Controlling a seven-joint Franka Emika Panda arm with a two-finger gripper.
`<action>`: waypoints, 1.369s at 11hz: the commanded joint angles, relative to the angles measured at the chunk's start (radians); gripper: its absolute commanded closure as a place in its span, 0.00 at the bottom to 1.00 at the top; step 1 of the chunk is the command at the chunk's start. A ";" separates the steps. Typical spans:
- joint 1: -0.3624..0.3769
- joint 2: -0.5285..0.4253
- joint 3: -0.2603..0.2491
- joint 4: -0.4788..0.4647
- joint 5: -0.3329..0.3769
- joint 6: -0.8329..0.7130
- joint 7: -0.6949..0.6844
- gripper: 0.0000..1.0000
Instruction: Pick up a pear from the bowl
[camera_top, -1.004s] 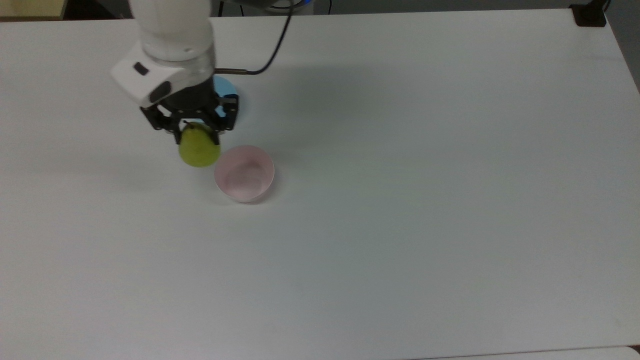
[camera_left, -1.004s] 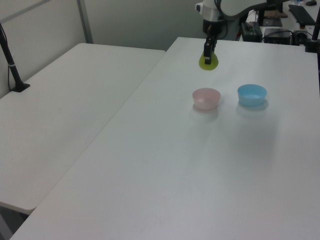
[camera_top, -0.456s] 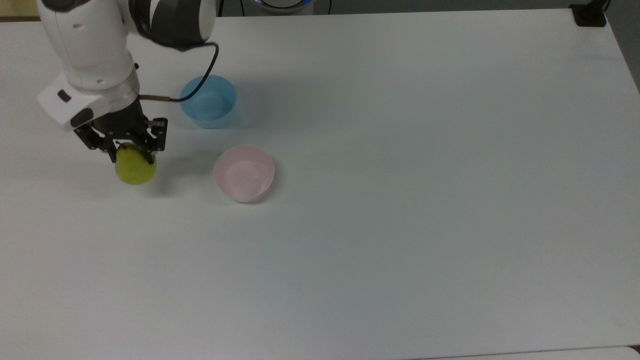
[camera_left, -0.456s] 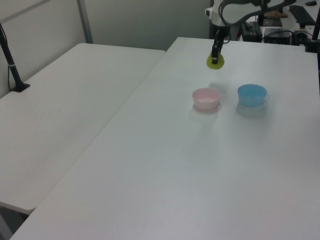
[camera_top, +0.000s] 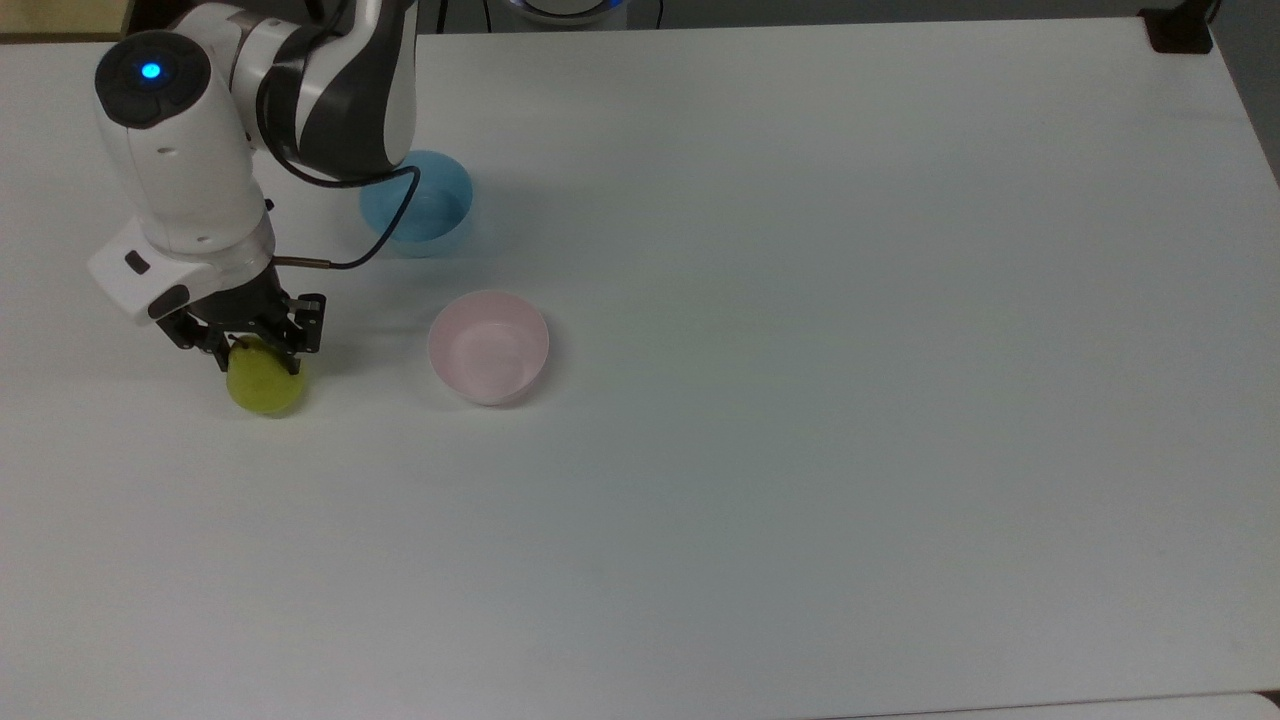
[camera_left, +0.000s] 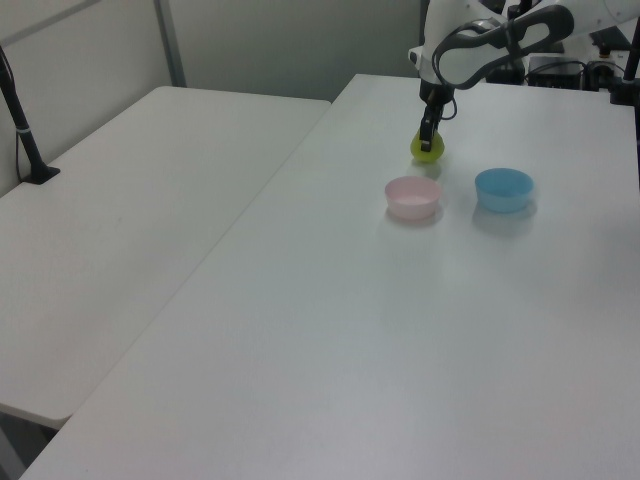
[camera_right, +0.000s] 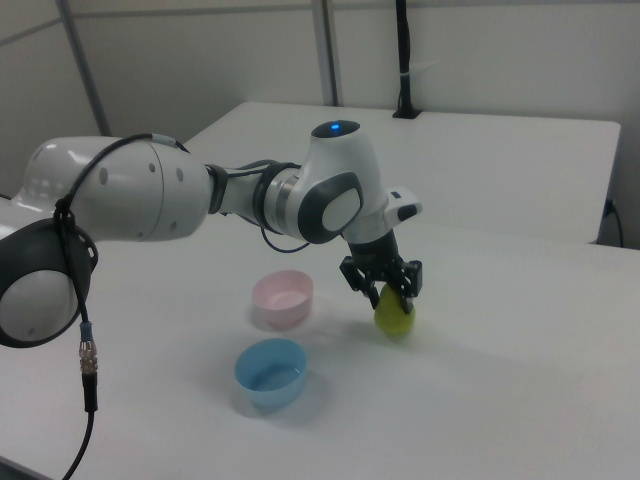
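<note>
My gripper (camera_top: 256, 358) is shut on the top of a yellow-green pear (camera_top: 267, 388), which hangs just above or at the white table (camera_top: 800, 400) at the top view's left. The pale pink bowl (camera_top: 488, 346) stands empty to the pear's right in the top view. In the left view the pear (camera_left: 428, 150) sits beyond the pink bowl (camera_left: 413, 197), under the gripper (camera_left: 428, 136). The right view shows the pear (camera_right: 394, 315) to the right of the pink bowl (camera_right: 283, 296), with the gripper (camera_right: 388, 288) closed on its upper part.
A light blue bowl (camera_top: 417, 204) stands empty behind the pink one in the top view, partly under the arm (camera_top: 300, 90) and its black cable (camera_top: 370, 240). A second white table (camera_left: 130, 220) adjoins at the left view's left.
The gripper has carried the pear away from the bowls to the top view's left and then lowered it toward the table. Both bowls have stayed where they were.
</note>
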 joint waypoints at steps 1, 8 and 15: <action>0.003 -0.003 -0.005 -0.009 -0.015 0.017 -0.009 0.25; 0.127 -0.215 0.008 -0.018 -0.015 -0.224 0.104 0.00; 0.332 -0.410 0.008 -0.026 -0.005 -0.548 0.375 0.00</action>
